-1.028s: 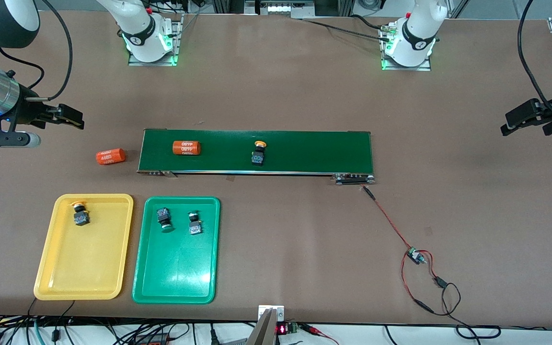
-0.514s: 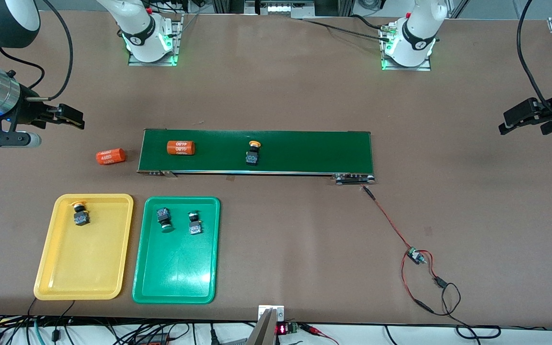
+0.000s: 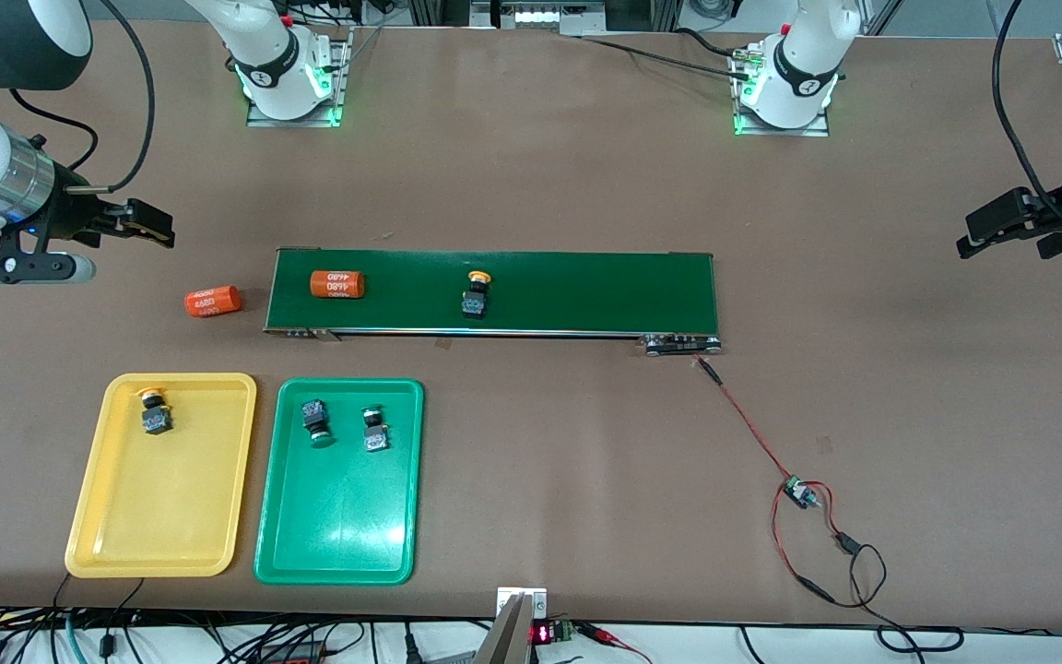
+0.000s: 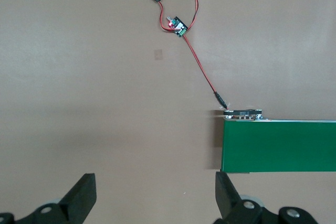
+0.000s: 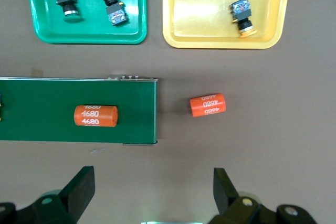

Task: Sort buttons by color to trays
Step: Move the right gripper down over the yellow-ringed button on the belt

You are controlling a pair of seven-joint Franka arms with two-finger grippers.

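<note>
One yellow-capped button [image 3: 475,293] lies on the dark-green belt [image 3: 586,290]. A second yellow button [image 3: 155,412] [image 5: 242,15] rests in the yellow tray [image 3: 158,507] [image 5: 210,24]. Two green-capped buttons [image 3: 315,420] [image 3: 374,431] lie in the green tray [image 3: 337,526] [image 5: 89,35], which stands beside the yellow one. My right gripper [image 3: 139,224] [image 5: 152,179] hangs open and empty over bare table off the belt's end nearest the right arm. My left gripper [image 3: 1001,226] [image 4: 156,184] waits open and empty over bare table off the belt's other end.
An orange cylinder [image 3: 337,284] [image 5: 95,115] with white print rides on the belt near the right arm's end. Another orange cylinder [image 3: 213,302] [image 5: 208,105] lies on the table just off that end. A red wire with a small board [image 3: 798,493] [image 4: 177,25] trails from the belt's other end.
The yellow button and the orange cylinder on the belt have travelled toward the right arm's end. My right gripper has shifted slightly toward the belt. The left arm has barely moved.
</note>
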